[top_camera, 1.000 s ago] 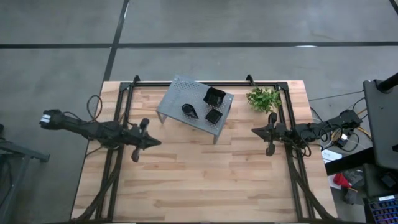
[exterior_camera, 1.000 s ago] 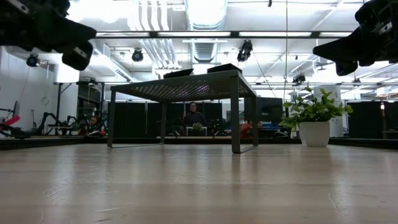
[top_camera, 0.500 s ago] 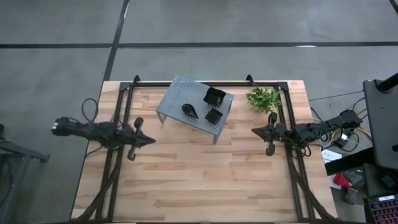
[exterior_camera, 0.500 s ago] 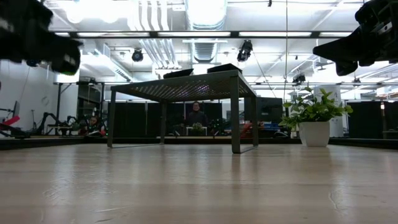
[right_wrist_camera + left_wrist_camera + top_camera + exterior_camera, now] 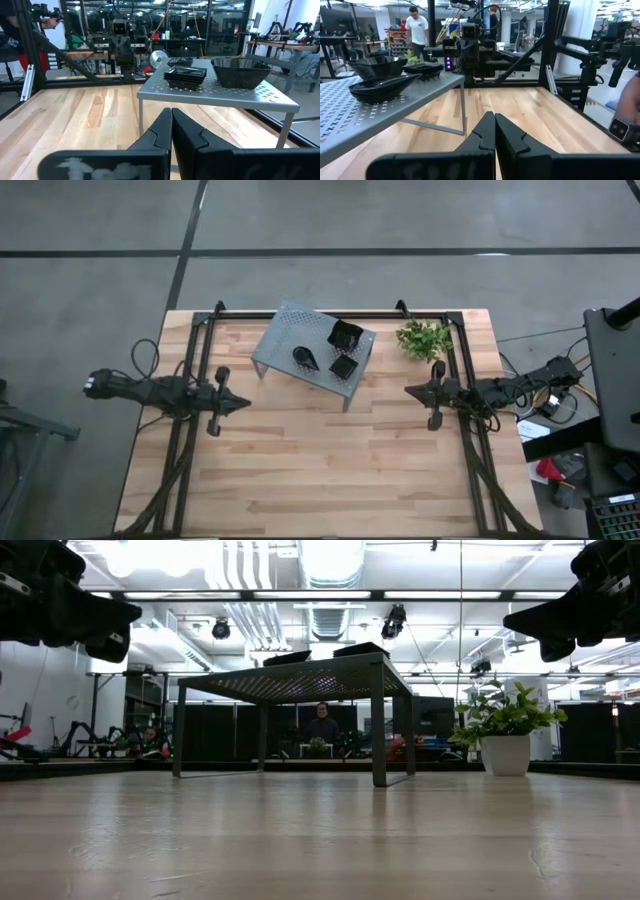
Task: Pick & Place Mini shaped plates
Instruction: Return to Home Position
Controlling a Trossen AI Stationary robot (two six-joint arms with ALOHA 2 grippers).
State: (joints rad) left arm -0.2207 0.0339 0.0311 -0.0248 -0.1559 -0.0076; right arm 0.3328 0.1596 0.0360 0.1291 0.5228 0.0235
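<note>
Three piles of small black plates rest on the grey perforated shelf (image 5: 290,330): a teardrop one (image 5: 305,357), a flat square pile (image 5: 343,366) and a deeper square pile (image 5: 344,334). The left wrist view shows the teardrop plates (image 5: 380,85), and the right wrist view shows the square pile (image 5: 185,75). My left gripper (image 5: 245,403) (image 5: 494,117) hovers shut above the table, left of and nearer than the shelf. My right gripper (image 5: 408,390) (image 5: 171,111) hovers shut to the right of the shelf. Both point toward the table's middle.
A small green plant (image 5: 423,338) in a white pot (image 5: 505,754) stands at the far right, close to my right arm. The shelf stands on thin legs (image 5: 380,730) near the far edge. Bare wooden table (image 5: 320,470) stretches across the near half. People show in the room behind.
My left gripper has drawn back a little toward the table's left edge, away from the shelf, and has stayed shut. The plates and the shelf have kept their places.
</note>
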